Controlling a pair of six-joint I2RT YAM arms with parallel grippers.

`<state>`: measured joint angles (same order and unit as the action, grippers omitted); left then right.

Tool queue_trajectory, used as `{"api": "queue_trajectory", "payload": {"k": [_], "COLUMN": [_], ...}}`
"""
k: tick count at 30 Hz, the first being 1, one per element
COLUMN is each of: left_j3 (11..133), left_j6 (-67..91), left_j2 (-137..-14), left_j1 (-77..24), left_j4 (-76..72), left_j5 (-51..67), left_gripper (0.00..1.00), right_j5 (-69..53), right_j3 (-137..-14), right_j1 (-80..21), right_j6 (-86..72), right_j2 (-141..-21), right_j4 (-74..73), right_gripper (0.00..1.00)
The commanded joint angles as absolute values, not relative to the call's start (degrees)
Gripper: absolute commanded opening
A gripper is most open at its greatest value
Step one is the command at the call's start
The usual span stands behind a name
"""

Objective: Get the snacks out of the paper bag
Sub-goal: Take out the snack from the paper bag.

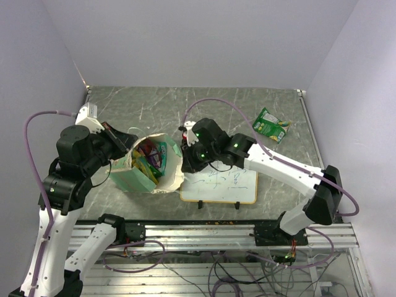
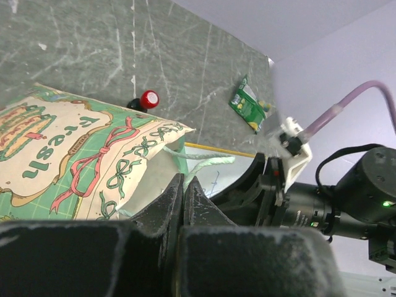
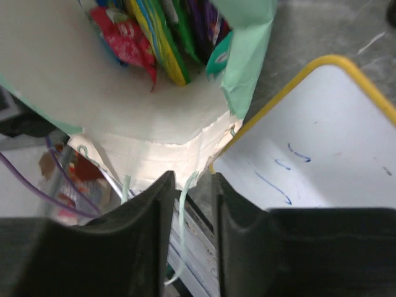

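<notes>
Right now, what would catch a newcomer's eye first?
A cream paper bag gapes open on the table's left, stuffed with bright snack packets, the left gripper and right gripper at its sides. One green packet lies alone at the far right; a whiteboard lies just right of the bag.

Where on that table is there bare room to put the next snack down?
The far strip of table behind the paper bag is bare, across to the green packet. Around the bag and whiteboard it is crowded.

Grey marbled table (image 1: pixel 154 108) carries: paper bag (image 1: pixel 131 176), left; whiteboard (image 1: pixel 223 185), near centre, touching it; green packet (image 1: pixel 271 125), far right; red-topped knob (image 2: pixel 149 99) beyond the bag.
</notes>
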<state>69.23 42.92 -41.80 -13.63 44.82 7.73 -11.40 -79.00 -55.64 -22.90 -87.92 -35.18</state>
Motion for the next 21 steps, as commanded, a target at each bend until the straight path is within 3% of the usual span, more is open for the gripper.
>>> {"api": "queue_trajectory", "payload": {"k": [1, 6, 10, 16, 21], "left_j3": [68.07, 68.09, 68.07, 69.01, 70.02], "left_j6": [45.33, 44.89, 45.14, 46.17, 45.41], "left_j2": [-41.23, -40.88, -40.67, -39.81, -39.93], "left_j1": [-13.36, -13.36, -13.36, -13.36, -13.36], "left_j4": [40.23, 41.01, 41.06, 43.47, 44.44], "left_j5": [13.04, 14.01, 15.28, 12.26, 10.64], "left_gripper": [0.07, 0.07, 0.07, 0.07, 0.07], "right_j5": [-5.74, -1.96, 6.84, 29.44, 36.23], "right_j3": [-81.86, -79.61, -77.96, -75.36, -71.09], "right_j1": [-56.58, -62.88, -68.12, -71.49, -71.38], "right_j6": [-22.92, -24.21, -28.05, -37.99, -45.62], "right_j2": [-84.23, -82.1, -84.77, -90.28, -93.9], "right_j4": [-32.66, -24.93, -17.85, -10.9, -3.06], "right_gripper": [0.35, 0.46, 0.43, 0.35, 0.31]}}
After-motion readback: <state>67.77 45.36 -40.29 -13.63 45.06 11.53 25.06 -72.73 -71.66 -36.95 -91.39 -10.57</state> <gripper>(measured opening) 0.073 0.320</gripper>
